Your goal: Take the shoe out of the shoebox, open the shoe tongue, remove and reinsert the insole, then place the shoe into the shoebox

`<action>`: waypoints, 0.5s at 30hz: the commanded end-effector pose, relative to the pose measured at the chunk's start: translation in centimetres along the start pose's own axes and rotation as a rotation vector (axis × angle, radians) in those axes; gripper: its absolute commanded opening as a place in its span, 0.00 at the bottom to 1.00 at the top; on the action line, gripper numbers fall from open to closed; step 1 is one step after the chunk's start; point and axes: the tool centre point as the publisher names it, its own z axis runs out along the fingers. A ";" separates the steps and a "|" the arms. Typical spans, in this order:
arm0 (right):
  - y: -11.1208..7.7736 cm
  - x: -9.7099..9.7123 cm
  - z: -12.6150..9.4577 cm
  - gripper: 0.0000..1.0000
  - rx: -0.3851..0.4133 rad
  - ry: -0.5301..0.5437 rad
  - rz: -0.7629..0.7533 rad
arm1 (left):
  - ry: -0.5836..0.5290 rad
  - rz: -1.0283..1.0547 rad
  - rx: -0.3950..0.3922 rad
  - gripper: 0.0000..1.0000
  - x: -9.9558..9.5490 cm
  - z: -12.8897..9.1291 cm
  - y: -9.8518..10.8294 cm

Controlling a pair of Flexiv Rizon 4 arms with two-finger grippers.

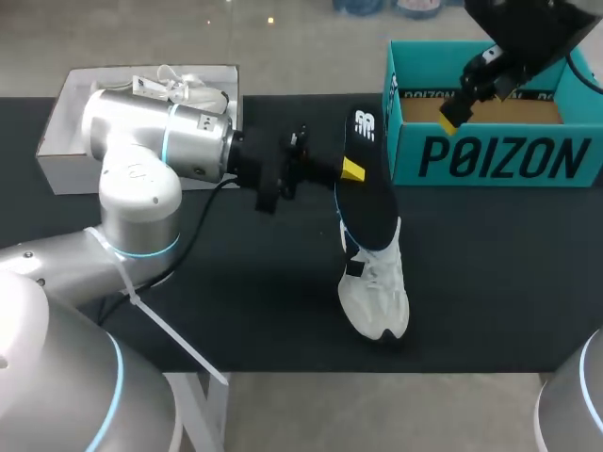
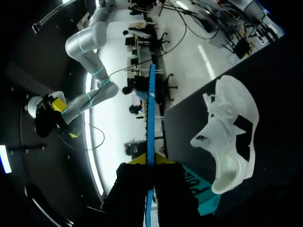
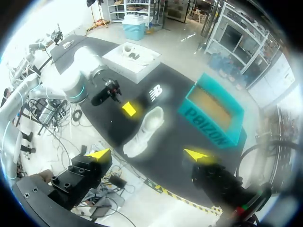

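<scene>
A white shoe lies on the black table, toe toward the front edge. My left gripper is shut on the edge of a black insole, held above the shoe with its lower end over the shoe's opening. In the left wrist view the insole runs edge-on between the yellow tips, and the shoe lies beside it. The teal shoebox stands open at the back right. My right gripper hangs open high above that box. From there it looks down on the shoe, the insole and the shoebox.
A white box holding another white shoe stands at the back left, behind my left arm's wrist. Bare black tabletop stretches in front of the teal shoebox and to the right of the shoe.
</scene>
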 end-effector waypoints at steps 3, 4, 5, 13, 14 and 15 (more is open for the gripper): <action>0.3 0.0 0.1 1.00 0.005 -0.001 0.001 | -0.002 0.002 -0.001 0.00 0.1 0.1 0.0; 0.3 0.0 0.1 1.00 0.005 -0.001 0.001 | -0.002 0.002 -0.001 0.00 0.1 0.1 0.0; 0.3 0.0 0.1 1.00 0.005 -0.001 0.001 | -0.002 0.002 -0.001 0.00 0.1 0.1 0.0; 1.1 3.7 2.1 1.00 0.012 0.045 -0.051 | -0.002 0.002 -0.001 0.00 0.1 0.1 0.0; 1.2 4.2 2.5 1.00 0.016 0.051 -0.061 | -0.002 0.002 -0.001 0.00 0.1 0.1 0.0; 1.1 4.6 2.8 1.00 0.015 0.054 -0.064 | -0.002 0.002 -0.001 0.00 0.1 0.1 0.0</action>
